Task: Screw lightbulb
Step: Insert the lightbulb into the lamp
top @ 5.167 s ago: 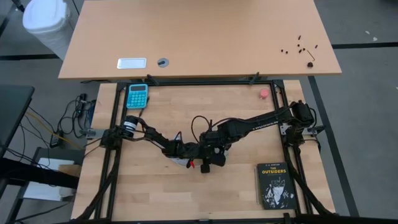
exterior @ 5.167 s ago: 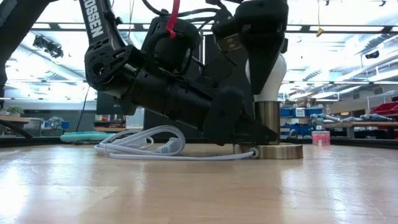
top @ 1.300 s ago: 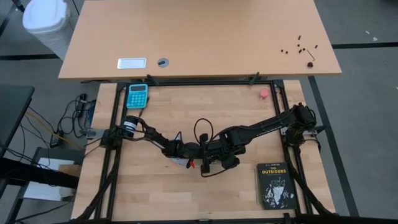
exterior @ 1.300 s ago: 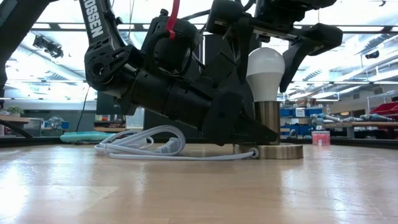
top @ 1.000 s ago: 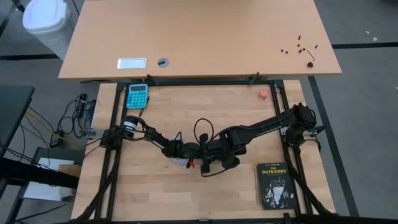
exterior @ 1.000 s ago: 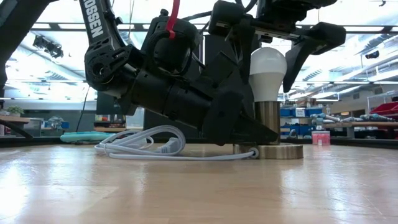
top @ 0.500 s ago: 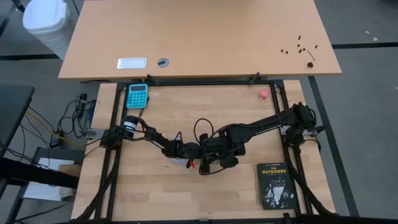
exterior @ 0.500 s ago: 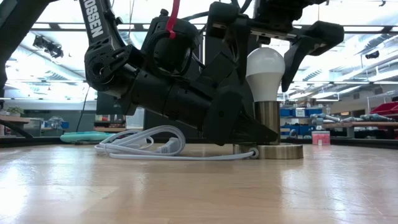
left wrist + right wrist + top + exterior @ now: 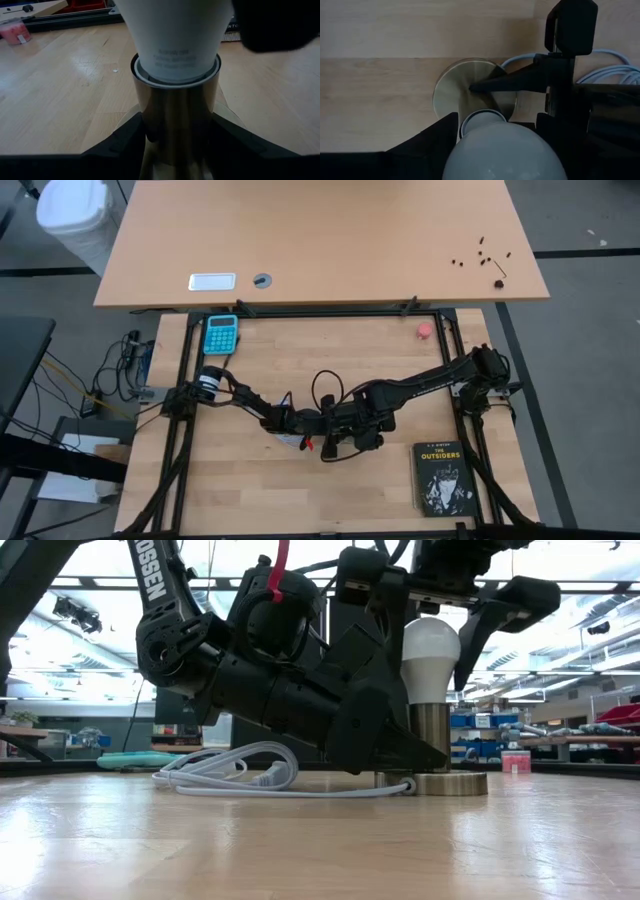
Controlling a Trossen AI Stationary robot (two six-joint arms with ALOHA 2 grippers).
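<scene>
— Right gripper (image 9: pixel 447 635): where is it, and what are its fingers doing?

— Above the middle of the wooden table (image 9: pixel 300 500), pointing down over the lightbulb (image 9: pixel 430 662). Its two dark fingers (image 9: pixel 510 605) stand on either side of the white globe, closed on it.

— And the bulb?

— Upright, its neck sitting in the brass socket (image 9: pixel 175 120), whose round base (image 9: pixel 451 90) lies flat on the wood with a white cord (image 9: pixel 230 775) coiled beside it.

— The left gripper (image 9: pixel 175 150)?

— Low at the table, its fingers closed against both sides of the socket's brass stem, just under the bulb.

— Anything else on the table?

— A black book (image 9: pixel 441 477) near the right arm's side, a teal calculator (image 9: pixel 221 334) and a small pink object (image 9: pixel 425 330) at the far edge.
</scene>
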